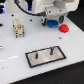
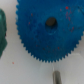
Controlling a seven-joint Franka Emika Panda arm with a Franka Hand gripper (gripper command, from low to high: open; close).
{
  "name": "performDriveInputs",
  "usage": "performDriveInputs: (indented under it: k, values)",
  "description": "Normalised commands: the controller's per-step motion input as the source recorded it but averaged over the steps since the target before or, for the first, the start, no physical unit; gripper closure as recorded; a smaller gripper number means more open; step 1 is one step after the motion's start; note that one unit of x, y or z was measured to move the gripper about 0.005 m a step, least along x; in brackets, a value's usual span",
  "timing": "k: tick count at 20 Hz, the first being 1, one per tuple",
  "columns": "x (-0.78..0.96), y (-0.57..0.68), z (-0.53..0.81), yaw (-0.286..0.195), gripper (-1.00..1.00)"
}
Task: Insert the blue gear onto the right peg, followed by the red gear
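Observation:
The blue gear point(image 1: 50, 23) lies flat on the white table at the back, to the exterior view's right. My gripper point(image 1: 52, 22) hangs right over it, and its jaws look open. In the wrist view the blue gear point(image 2: 47, 30) fills most of the picture, with its centre hole showing. One dark fingertip point(image 2: 57, 77) stands just off its toothed rim, apart from it. The red gear point(image 1: 63, 28) lies beside the blue one. The grey plate point(image 1: 46, 58) lies nearer the front with two dark pins. The right peg point(image 1: 50, 50) stands bare.
A pale blocky fixture point(image 1: 19, 27) stands at the exterior view's left. The plate's other pin point(image 1: 39, 53) is bare too. A dark green shape point(image 2: 2, 32) shows at the edge of the wrist view. The table's front edge runs just past the plate.

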Motion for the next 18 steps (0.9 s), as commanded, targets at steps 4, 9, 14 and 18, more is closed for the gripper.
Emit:
performDriveInputs:
  k: [4, 9, 14, 18]
  values:
    - [-0.07, 0.02, -0.07, 0.000, 1.00]
    - [-0.05, 0.04, -0.03, 0.000, 1.00]
    - [0.01, 0.01, 0.03, 0.000, 1.00]
    - [0.20, 0.00, 0.34, 0.000, 1.00]
